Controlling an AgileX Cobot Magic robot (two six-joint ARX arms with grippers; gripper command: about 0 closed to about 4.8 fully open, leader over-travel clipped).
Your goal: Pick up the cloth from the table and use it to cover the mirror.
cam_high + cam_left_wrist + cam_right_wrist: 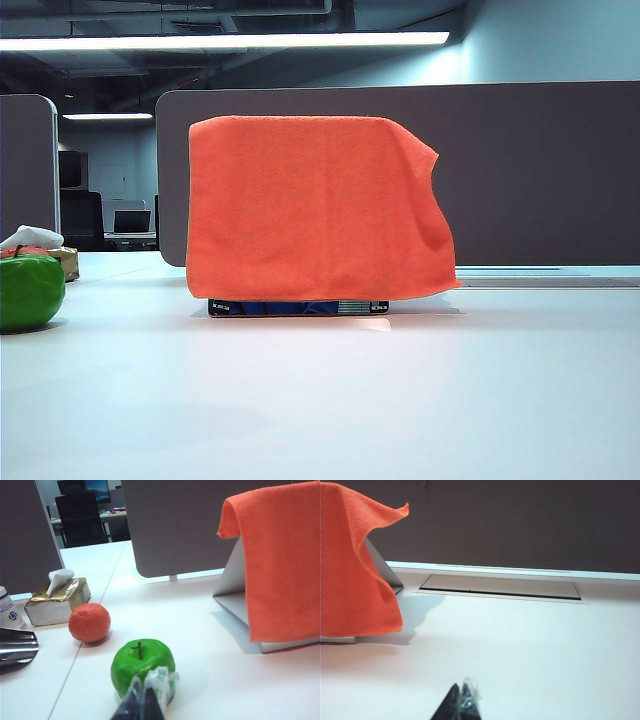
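At the far middle of the table (400, 400), the cloth (315, 205) drapes over the mirror (298, 307) — only its dark base strip shows, so the covering looks done — while the left gripper (142, 700) and right gripper (461, 702) sit near, pressed together, empty.

A green apple (142, 667), an orange ball (89, 622) and a tissue box (56, 602) sit before grey partitions (172, 525).

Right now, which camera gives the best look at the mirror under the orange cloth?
The left wrist view: it shows the mirror from the side, its white leaning back and base bare beside the cloth. The exterior view shows only the dark base strip below the cloth; the right wrist view only a sliver of its edge.
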